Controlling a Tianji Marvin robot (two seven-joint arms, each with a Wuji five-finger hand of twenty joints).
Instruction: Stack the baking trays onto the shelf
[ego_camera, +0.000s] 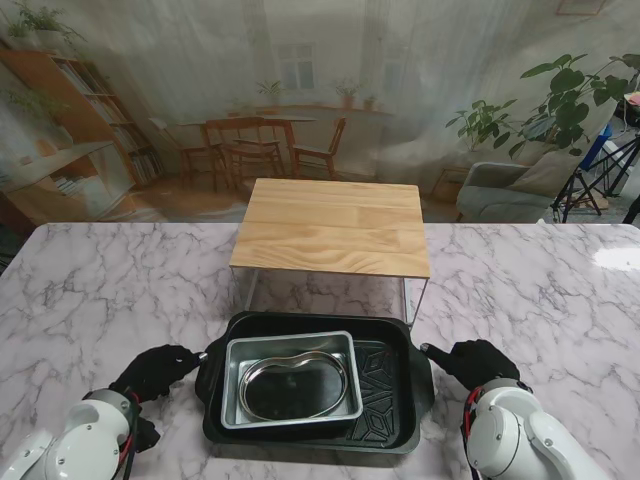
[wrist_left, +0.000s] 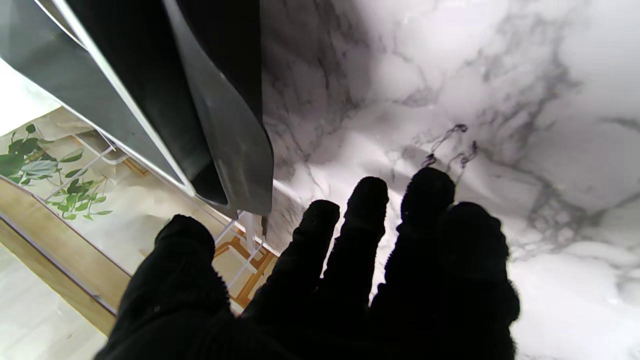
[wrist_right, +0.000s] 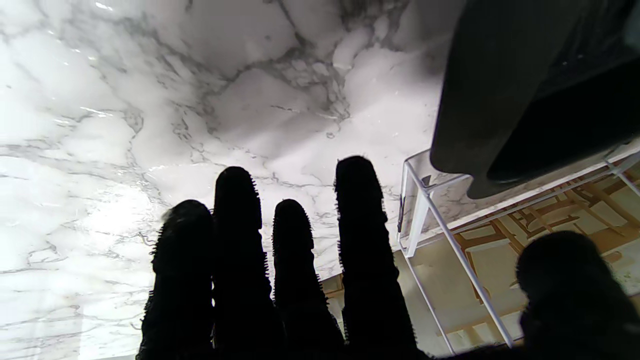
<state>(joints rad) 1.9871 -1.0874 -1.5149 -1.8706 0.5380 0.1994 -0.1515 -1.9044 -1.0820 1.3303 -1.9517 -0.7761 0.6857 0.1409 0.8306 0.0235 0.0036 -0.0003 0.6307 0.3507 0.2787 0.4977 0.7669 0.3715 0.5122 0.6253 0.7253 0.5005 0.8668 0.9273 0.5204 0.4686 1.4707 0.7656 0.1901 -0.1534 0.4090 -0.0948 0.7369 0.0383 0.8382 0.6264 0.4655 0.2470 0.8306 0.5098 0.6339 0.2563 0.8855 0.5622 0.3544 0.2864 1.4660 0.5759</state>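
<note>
The black tray (ego_camera: 385, 395) lies low in the middle of the stand's frame, on the worktop (ego_camera: 110, 290), with a patterned floor showing on its right part. Inside it, toward its left, sits a silver tray (ego_camera: 290, 345), and inside that lies a shiny, kidney-shaped steel dish (ego_camera: 295, 385). The three are nested, one within the other.

Just beyond the trays, at the centre of the frame, stands the shelf (ego_camera: 335, 225): a pale wood top on thin white wire legs. The far edge of the black tray reaches the feet of those legs. Nothing rests on the shelf top.

The left robot hand (ego_camera: 155, 370), in a black glove, sits at the lower left of the frame, just beside the black tray's left end; its fingertips look close to the rim, but I cannot tell whether they touch. In the left wrist view its fingers (wrist_left: 367, 200) are spread over bare marble with the black tray's rim (wrist_left: 235, 150) just past the thumb, so it is open and grips nothing.

The right robot hand (ego_camera: 475, 360) is at the lower right, just beside the tray's right end. In the right wrist view its fingers (wrist_right: 357, 200) stand straight and apart, the thumb off to the side, the tray's edge (wrist_right: 480, 100) near but ungripped: open too.
</note>
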